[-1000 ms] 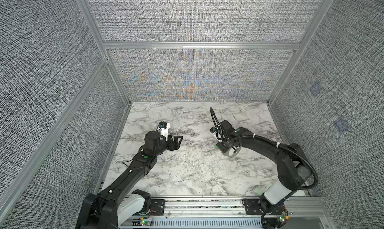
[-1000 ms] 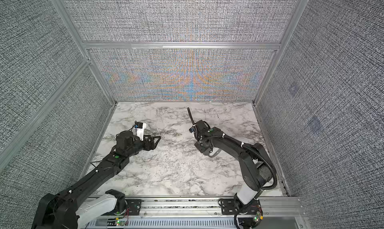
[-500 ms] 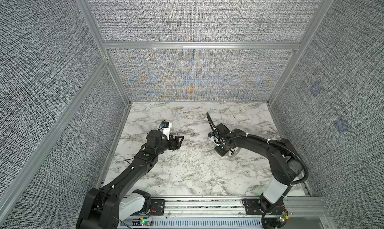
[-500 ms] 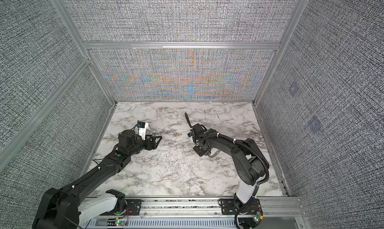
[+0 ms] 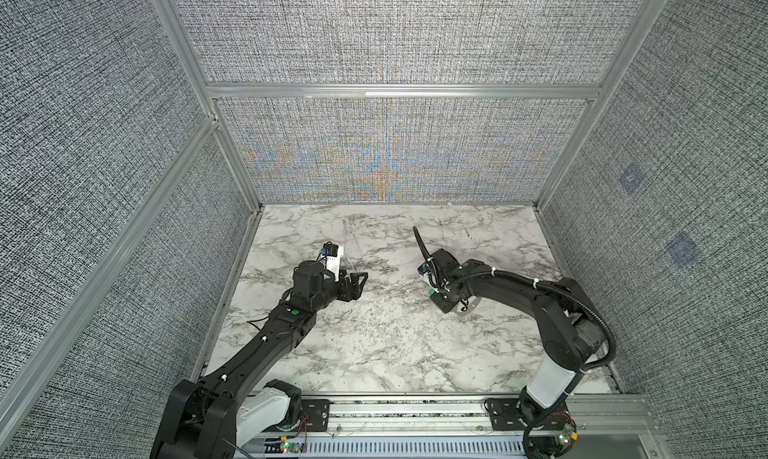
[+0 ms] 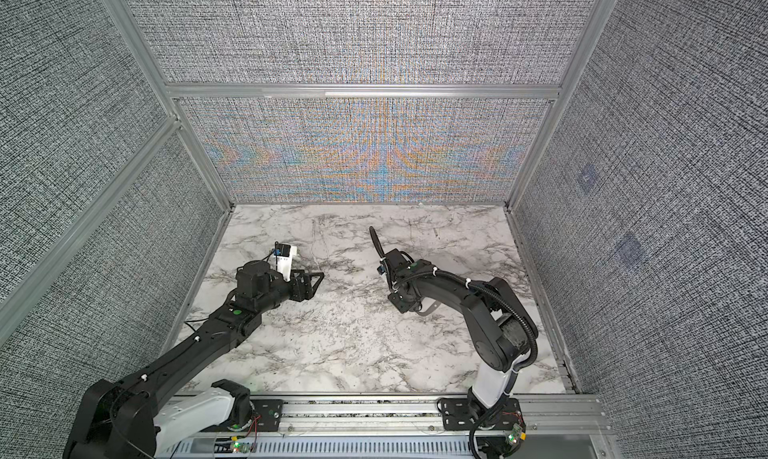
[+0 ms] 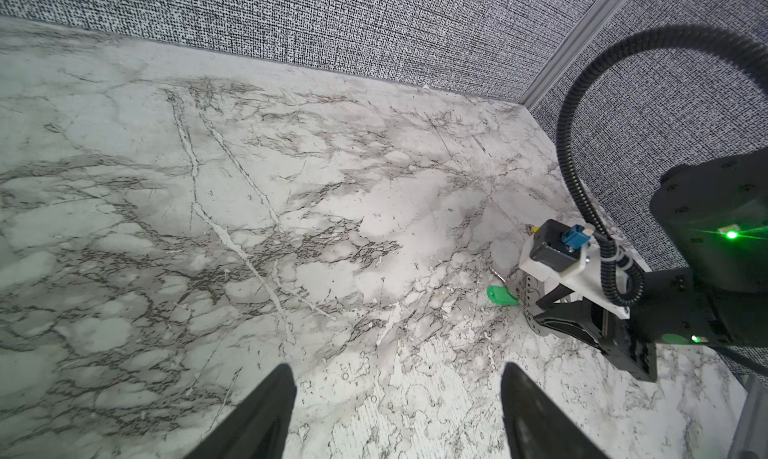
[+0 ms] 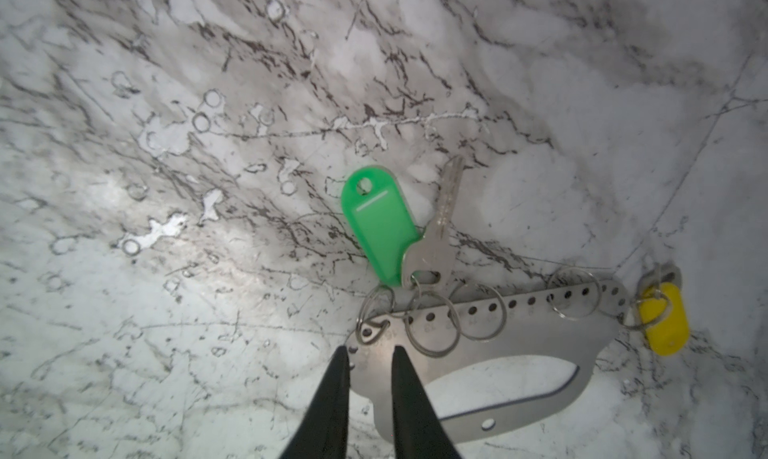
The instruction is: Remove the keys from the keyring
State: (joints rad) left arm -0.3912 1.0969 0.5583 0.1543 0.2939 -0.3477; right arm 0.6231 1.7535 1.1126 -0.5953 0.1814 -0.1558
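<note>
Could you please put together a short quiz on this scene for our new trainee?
1. True or false: the keyring lies flat on the marble table.
2. Which colour of tag lies right beside the silver key? A) green B) yellow C) red
3. Are the jaws of the left gripper open or shut?

Key: 1 true. 2 A, the green tag. 3 open, with nothing between them.

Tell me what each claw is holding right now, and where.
Left claw is open, holding nothing. Right claw is nearly closed over the keyring at its end near the green tag; an actual grip cannot be told.
</note>
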